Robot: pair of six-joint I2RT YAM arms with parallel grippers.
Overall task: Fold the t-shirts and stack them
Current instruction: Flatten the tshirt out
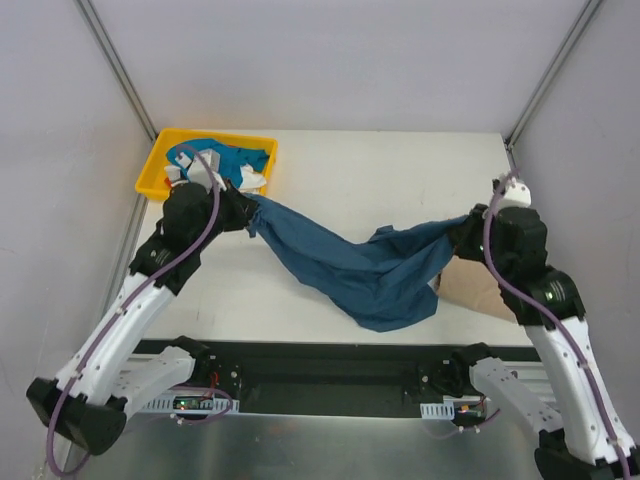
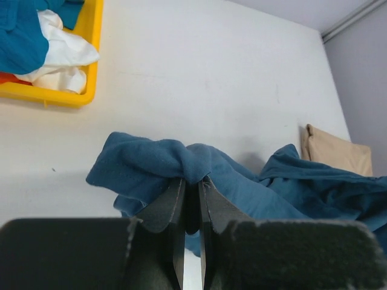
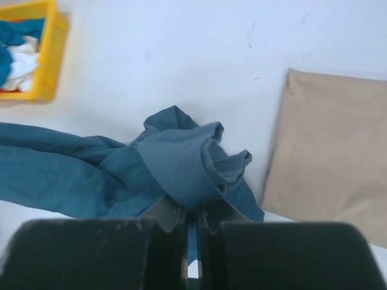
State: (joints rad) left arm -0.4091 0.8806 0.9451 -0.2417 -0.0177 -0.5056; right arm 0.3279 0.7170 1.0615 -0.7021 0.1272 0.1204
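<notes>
1. From above, the dark teal-blue t-shirt [image 1: 370, 268] hung stretched between the two arms over the white table [image 1: 380, 165], its middle sagging down near the front edge; the left gripper [image 1: 250, 213] had one end bunched just beside the yellow tray [image 1: 150, 178]; the right gripper [image 1: 460, 235] had the other end over at the right side; a tan-beige t-shirt [image 1: 478, 290] lay flat under the right arm, just beside the sagging cloth; a bright blue t-shirt [image 1: 222, 156] and a white t-shirt [image 1: 255, 180] sat heaped in the tray.
2. Through the left wrist camera, the left gripper [image 2: 192, 181] was drawn narrow, its jaws nearly together and pinching a fold of the dark teal-blue t-shirt [image 2: 151, 160], which bulged over the tips; the yellow tray [image 2: 91, 60] stood at the upper left, holding the white t-shirt [image 2: 60, 60], the bright blue t-shirt [image 2: 18, 36] and a sliver of orange-red t-shirt [image 2: 7, 78]; the tan-beige t-shirt [image 2: 335, 151] lay far off near the wall.
3. Through the right wrist camera, the right gripper [image 3: 193, 212] was likewise squeezed narrow on a rolled wad of the dark teal-blue t-shirt [image 3: 181, 163]; the rest of the cloth trailed away leftward; the tan-beige t-shirt [image 3: 326, 151] lay flat just to the right; the yellow tray [image 3: 51, 48] stood well apart at the upper left.
</notes>
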